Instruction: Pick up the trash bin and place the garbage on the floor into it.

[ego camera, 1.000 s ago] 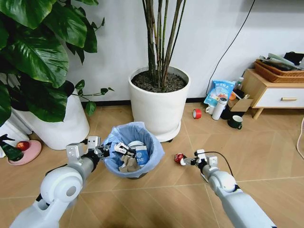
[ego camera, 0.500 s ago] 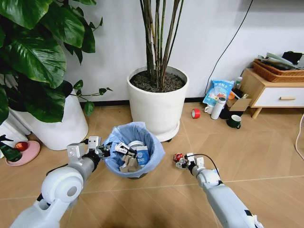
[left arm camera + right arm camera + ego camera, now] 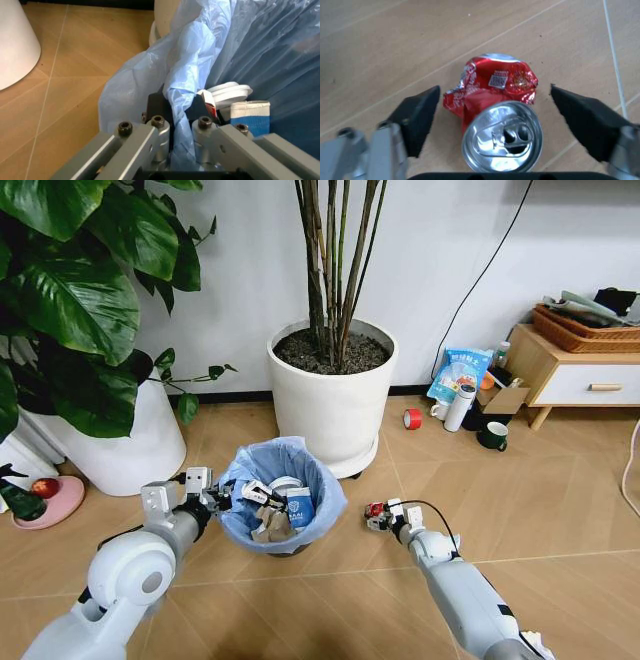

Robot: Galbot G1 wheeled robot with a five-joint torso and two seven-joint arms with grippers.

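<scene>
Standing on tan wood-look floor (image 3: 560,500) before the big white plant pot (image 3: 333,405), the trash bin (image 3: 285,492) has its bag rim pinched by the left gripper (image 3: 222,498). Just beside the bin, the right gripper (image 3: 495,116) (fingers (image 3: 420,116) spread wide) straddles the crushed red can (image 3: 492,93).

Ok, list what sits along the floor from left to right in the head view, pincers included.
Pink dish → left pincer clamped on the rim of the trash bin → crushed red can between the open right pincer → red tape roll → white thermos → dark green mug.
</scene>
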